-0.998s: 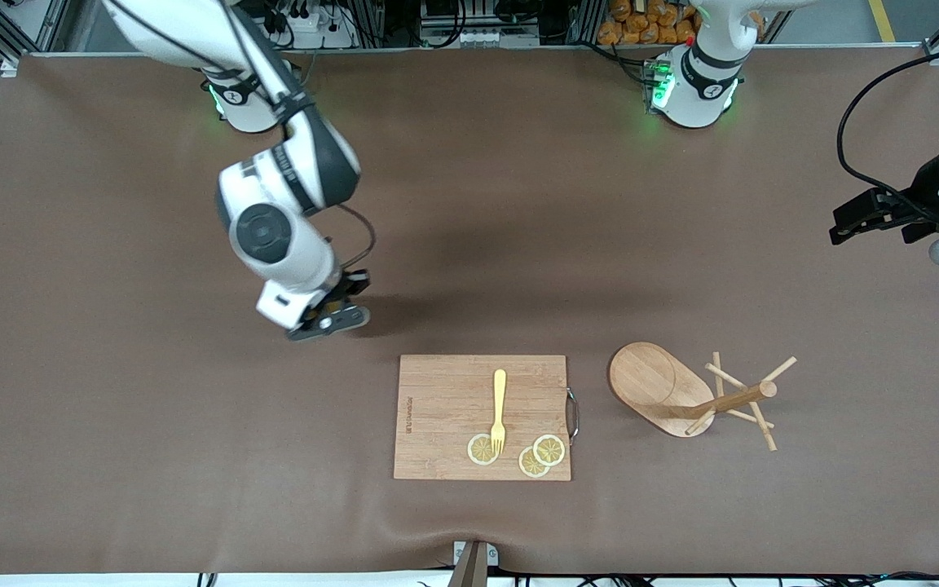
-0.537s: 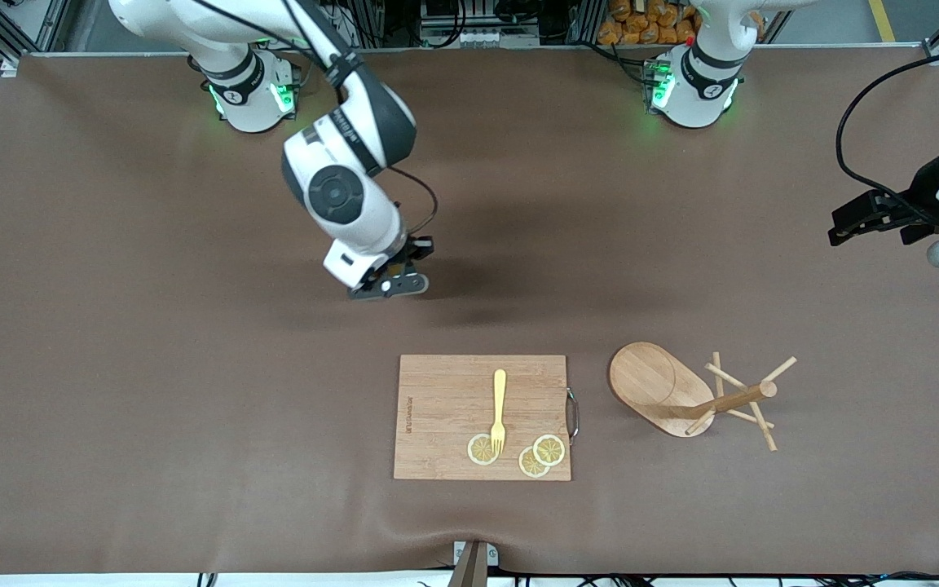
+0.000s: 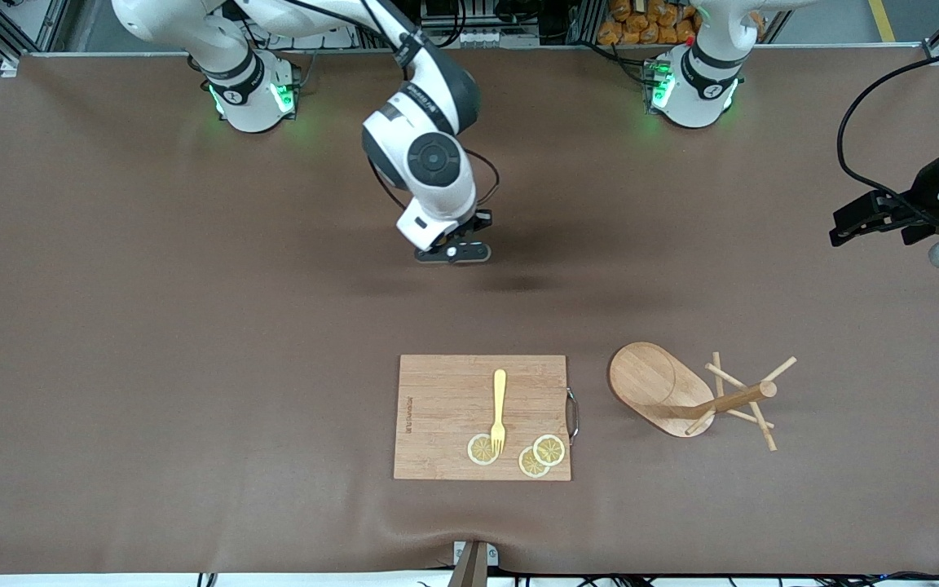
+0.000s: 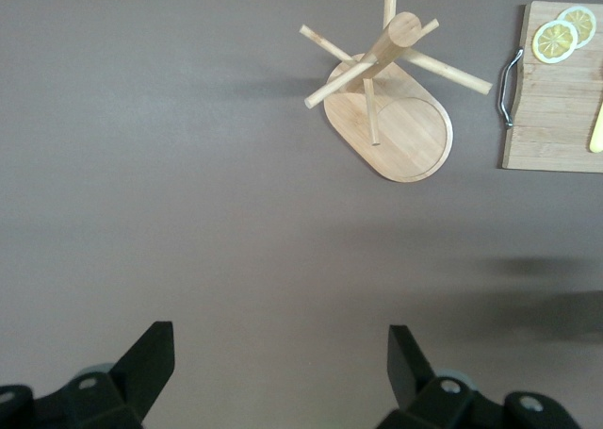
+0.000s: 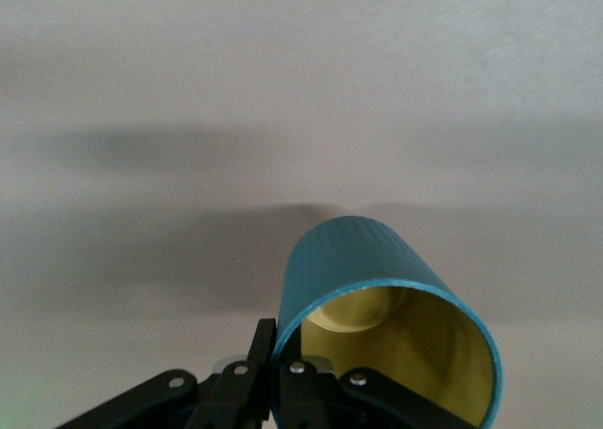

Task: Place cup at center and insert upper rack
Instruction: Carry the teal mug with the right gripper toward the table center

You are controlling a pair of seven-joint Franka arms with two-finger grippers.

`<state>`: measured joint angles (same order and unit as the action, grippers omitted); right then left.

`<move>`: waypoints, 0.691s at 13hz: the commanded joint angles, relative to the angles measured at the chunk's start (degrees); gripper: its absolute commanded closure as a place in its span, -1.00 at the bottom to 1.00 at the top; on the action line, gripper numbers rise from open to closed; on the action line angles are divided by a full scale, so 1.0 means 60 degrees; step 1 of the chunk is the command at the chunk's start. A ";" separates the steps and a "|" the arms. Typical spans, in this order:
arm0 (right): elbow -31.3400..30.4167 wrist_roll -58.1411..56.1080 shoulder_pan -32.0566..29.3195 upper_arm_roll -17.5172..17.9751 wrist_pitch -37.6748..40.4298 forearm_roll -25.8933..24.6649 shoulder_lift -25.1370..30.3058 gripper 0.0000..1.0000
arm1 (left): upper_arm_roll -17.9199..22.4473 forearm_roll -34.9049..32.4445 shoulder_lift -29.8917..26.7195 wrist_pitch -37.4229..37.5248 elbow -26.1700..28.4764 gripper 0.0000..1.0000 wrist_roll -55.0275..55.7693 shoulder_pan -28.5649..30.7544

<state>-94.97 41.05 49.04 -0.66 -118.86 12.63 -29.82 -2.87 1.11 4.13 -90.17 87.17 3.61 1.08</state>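
The dark teal ribbed cup [image 5: 377,288] with a yellowish inside shows in the right wrist view. My right gripper [image 5: 283,342] is shut on its rim wall and holds it tilted above the bare brown mat. In the front view the right gripper [image 3: 455,251] hangs over the table's middle, and the cup is hidden under the hand. The upper rack, a light wooden mug tree [image 3: 665,390], stands on its oval base beside the cutting board, toward the left arm's end; it also shows in the left wrist view [image 4: 400,132]. My left gripper [image 3: 844,230] waits open and empty [image 4: 281,372] over the table's edge.
A wooden cutting board [image 3: 445,416] lies near the front camera's edge, with a yellow fork [image 3: 499,408] and three lemon slices [image 3: 548,449] on it. Its metal handle [image 3: 573,414] faces the mug tree. Brown mat [image 3: 192,367] covers the table.
My right arm has carried the cup from the right arm's end toward the table's middle and closer to the robots' bases. The left arm and the mug tree have not moved.
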 commanded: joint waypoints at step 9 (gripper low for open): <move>0.1459 0.1435 0.1304 -0.0138 0.0108 0.0194 -0.1358 1.00 | -0.0019 -0.0038 0.0030 -0.0016 -0.0056 -1.00 0.0042 0.0099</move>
<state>-88.49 48.86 55.91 -0.69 -118.87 12.64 -36.65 -2.86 1.11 4.28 -90.17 87.18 3.61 1.37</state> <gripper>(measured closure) 0.952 0.000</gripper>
